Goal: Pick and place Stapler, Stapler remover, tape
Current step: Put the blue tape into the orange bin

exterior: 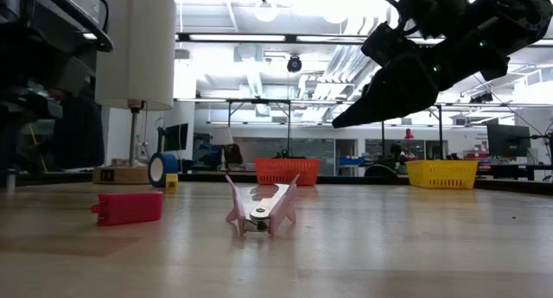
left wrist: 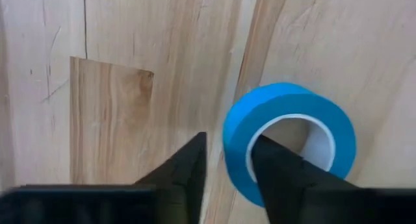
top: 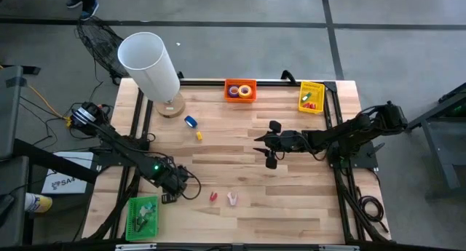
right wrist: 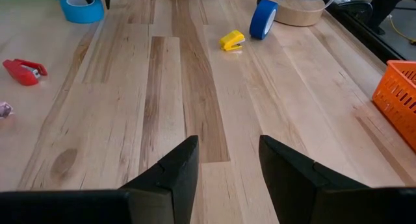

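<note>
Two arms work over the wooden table (top: 291, 200). The left gripper (left wrist: 227, 162) sits near the table's near-left corner beside the green basket (top: 143, 214), its fingers closing on the wall of a blue tape roll (left wrist: 289, 143). The right gripper (top: 266, 145) hangs mid-table, fingers apart on nothing. Bare planks lie between them. The orange basket (top: 240, 90) and yellow basket (top: 311, 97) line the far edge.
</note>
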Motion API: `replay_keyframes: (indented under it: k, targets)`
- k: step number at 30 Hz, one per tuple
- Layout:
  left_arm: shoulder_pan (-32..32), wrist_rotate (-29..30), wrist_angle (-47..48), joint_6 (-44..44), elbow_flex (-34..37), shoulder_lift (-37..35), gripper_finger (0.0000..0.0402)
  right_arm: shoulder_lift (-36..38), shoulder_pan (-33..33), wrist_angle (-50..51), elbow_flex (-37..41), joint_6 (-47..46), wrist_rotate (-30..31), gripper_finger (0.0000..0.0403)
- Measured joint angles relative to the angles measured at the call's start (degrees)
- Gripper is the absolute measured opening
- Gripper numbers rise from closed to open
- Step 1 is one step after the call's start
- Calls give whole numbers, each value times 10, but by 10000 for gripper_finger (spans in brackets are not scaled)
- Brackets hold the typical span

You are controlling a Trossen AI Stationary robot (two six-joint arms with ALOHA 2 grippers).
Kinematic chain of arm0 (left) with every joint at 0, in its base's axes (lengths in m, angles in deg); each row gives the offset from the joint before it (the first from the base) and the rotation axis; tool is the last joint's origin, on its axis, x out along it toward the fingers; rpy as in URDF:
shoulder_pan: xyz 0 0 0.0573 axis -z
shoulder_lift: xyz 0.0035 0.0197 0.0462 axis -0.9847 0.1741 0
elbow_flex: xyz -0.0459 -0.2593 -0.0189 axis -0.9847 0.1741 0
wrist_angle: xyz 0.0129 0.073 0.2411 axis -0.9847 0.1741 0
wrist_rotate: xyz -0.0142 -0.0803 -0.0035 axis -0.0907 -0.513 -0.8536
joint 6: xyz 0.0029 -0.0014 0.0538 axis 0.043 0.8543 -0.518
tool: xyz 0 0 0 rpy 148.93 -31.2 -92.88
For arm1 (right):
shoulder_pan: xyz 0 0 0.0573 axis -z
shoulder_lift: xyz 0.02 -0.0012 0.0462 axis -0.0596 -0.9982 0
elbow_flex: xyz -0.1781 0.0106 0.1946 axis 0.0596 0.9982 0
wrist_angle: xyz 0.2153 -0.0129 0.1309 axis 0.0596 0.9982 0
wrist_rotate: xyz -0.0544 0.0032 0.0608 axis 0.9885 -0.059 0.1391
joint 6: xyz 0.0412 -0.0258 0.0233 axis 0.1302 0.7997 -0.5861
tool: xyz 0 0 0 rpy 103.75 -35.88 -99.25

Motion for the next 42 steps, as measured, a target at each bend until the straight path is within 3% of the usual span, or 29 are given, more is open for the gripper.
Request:
replay_keyframes:
  k: [6, 9, 13, 19, 29, 33, 42]
  targets:
    - [0, 16, -13, -22, 0, 0, 24, 0, 0, 1, 0, 0, 0, 154]
    - [0, 44, -54, -45, -3, 1, 26, 0, 0, 1, 0, 0, 1, 154]
    - [-5, 129, -91, -121, -30, 1, 32, 0, 0, -1, 0, 0, 11, 153]
    - [-68, 243, -102, -249, -82, 0, 27, 0, 0, -3, 0, 0, 15, 153]
    - [-253, 204, -275, -492, -90, 0, 27, 0, 0, -3, 0, -2, 15, 153]
    - [-319, 143, -320, -540, -90, 0, 27, 0, 0, -4, 0, -1, 15, 153]
    - [-346, 97, -461, -634, -90, 0, 27, 0, 0, -76, 0, 49, -41, 153]
